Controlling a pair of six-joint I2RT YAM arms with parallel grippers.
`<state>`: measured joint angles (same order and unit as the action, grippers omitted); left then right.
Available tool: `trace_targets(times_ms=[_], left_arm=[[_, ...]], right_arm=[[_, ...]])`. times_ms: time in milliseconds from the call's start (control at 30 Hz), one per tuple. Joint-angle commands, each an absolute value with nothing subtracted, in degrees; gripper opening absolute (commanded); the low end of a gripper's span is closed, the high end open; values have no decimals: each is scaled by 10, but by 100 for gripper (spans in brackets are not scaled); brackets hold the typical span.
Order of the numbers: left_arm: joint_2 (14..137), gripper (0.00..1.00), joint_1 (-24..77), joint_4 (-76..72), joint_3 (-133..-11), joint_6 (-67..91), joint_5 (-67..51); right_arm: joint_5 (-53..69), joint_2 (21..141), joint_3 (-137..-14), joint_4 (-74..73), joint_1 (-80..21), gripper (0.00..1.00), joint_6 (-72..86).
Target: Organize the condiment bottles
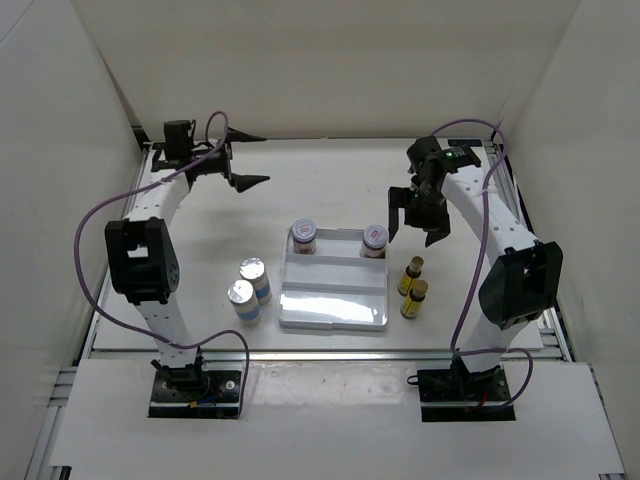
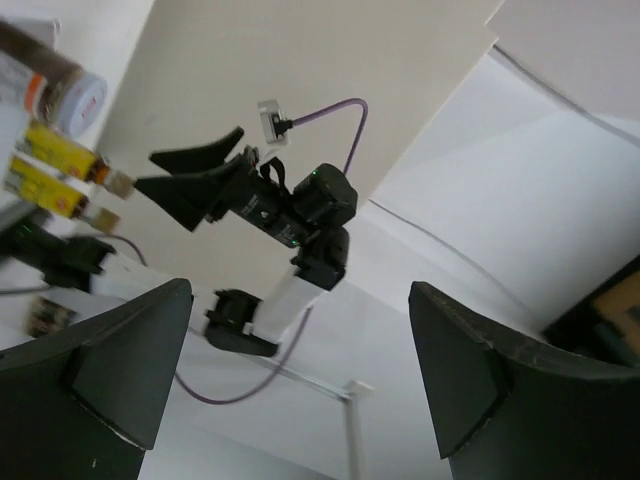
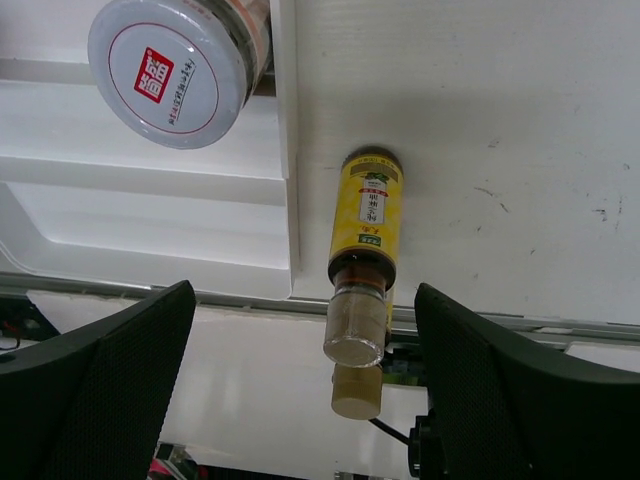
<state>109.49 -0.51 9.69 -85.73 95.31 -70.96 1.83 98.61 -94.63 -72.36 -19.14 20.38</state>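
Observation:
Two brownish jars with red-marked white lids stand in the far compartment of the white tray. Left of the tray stand two silver-topped white-and-blue cylinders. On the tray's right are two slim yellow bottles. My right gripper hovers open above the right jar and the yellow bottles. In the right wrist view, a yellow bottle lies between the fingers' lines, below them, with the jar lid at upper left. My left gripper is open and raised at the back left, holding nothing.
White walls close in the table at the back and both sides. The tray's middle and near compartments hold nothing. The left wrist view looks across at the right arm, with a jar and the yellow bottles at its left edge.

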Motion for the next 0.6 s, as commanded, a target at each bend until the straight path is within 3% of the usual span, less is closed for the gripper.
trace_targets(times_ms=[0,67,267,567], left_arm=[[1080,100,-19,264,-917,752,-716],[1057,100,-19,281,-911,712,-701],[999,100,-19,517,-947,501,-547],[881,100,-31,764,-974,398,-139]], right_arm=[[33,955,-956,-751,-194,93,178],[33,950,-956,-760,-202,93,178],[-32,950,-951,-800,-250,93,193],[-86,955,-901,-823,-256,95,241]])
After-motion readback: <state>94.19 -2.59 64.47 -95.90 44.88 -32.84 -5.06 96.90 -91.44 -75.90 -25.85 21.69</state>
